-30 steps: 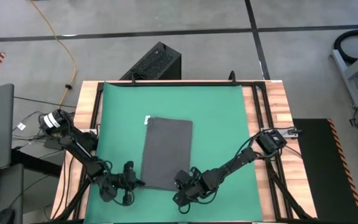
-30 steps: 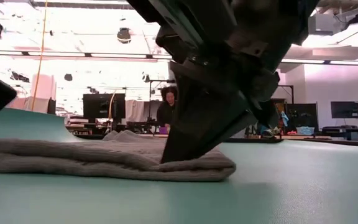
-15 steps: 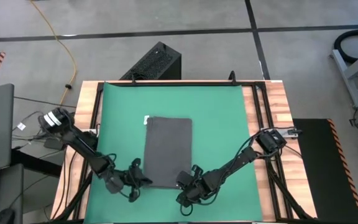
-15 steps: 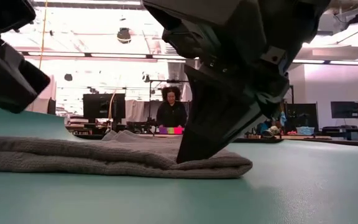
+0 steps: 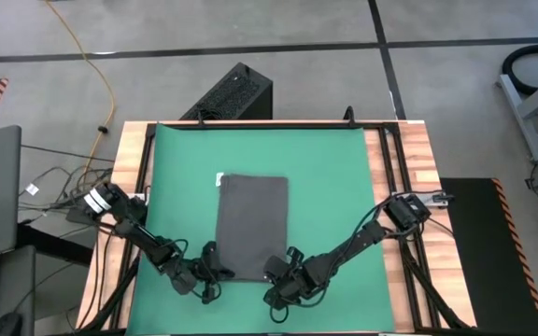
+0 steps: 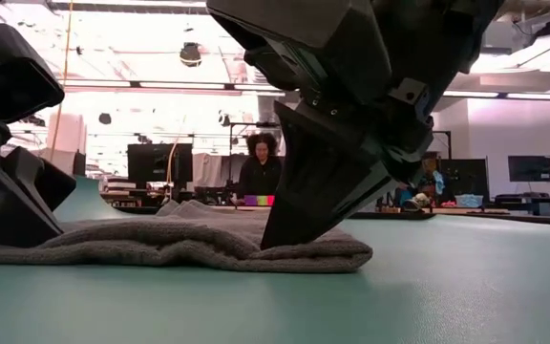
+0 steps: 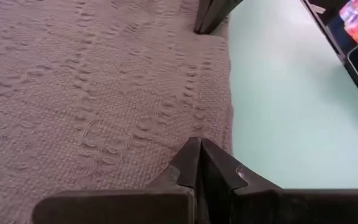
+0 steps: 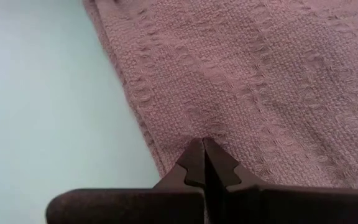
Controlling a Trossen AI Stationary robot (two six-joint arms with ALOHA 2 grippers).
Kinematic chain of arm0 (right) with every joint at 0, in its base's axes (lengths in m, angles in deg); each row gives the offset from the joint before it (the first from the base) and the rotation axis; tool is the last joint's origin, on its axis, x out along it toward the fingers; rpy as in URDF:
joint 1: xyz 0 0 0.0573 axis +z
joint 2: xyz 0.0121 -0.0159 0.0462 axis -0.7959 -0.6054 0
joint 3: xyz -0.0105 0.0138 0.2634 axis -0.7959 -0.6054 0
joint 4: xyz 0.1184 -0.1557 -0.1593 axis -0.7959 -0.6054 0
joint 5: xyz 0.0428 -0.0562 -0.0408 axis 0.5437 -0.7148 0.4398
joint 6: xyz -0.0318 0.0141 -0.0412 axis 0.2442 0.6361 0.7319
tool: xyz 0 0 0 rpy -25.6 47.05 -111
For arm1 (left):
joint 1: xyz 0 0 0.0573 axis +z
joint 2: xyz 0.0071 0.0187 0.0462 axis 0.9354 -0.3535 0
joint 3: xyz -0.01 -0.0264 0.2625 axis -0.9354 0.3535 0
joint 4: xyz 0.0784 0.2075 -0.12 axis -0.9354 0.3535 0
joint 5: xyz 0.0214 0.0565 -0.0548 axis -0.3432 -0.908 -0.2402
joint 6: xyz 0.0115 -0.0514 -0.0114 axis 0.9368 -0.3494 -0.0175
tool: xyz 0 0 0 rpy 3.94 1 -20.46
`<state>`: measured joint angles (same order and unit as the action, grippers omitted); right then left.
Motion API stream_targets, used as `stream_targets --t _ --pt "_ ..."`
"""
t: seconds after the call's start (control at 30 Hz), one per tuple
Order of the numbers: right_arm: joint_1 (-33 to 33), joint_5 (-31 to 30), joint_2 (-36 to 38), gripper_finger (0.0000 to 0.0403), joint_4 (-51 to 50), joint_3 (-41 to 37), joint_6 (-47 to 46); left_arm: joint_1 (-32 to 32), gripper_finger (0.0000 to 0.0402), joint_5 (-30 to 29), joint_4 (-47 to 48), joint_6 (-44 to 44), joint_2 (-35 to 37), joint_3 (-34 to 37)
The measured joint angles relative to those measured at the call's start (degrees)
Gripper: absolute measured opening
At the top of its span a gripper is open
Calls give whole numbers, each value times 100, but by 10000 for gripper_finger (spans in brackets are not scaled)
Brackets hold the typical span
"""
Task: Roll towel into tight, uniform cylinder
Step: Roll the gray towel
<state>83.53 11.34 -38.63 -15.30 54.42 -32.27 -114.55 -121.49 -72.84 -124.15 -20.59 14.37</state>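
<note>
- The left gripper [image 5: 209,272], fingers pressed together, is reaching the towel [image 5: 252,226] at lower centre of the high view.
- The right gripper [image 5: 276,272], likewise closed and empty-tipped, is pressing the same edge; rolling looks ready to begin.

Dark grey towel [image 5: 252,224], flat, unrolled — on green mat [image 5: 334,177]

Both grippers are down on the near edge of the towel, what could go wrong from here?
The towel lies flat and unrolled. Both the left gripper and right gripper are shut, tips pressing its near corners, so they may slide over the cloth without catching it. The right corner is bunched thicker than the left, so a roll might start uneven. Pushing could drag the towel across the mat.
</note>
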Motion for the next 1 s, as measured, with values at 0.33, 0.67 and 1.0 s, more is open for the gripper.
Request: stream_targets --t 0.33,0.67,1.0 --pt "346 -388 463 16 -800 -8 -68 -31 0 363 100 -81 4 -2" --pt "82 -551 197 15 2062 3 1910 8 0 333 -66 23 -8 3" --pt "-196 158 -287 11 3581 -490 2150 8 0 316 51 -15 -7 -1"
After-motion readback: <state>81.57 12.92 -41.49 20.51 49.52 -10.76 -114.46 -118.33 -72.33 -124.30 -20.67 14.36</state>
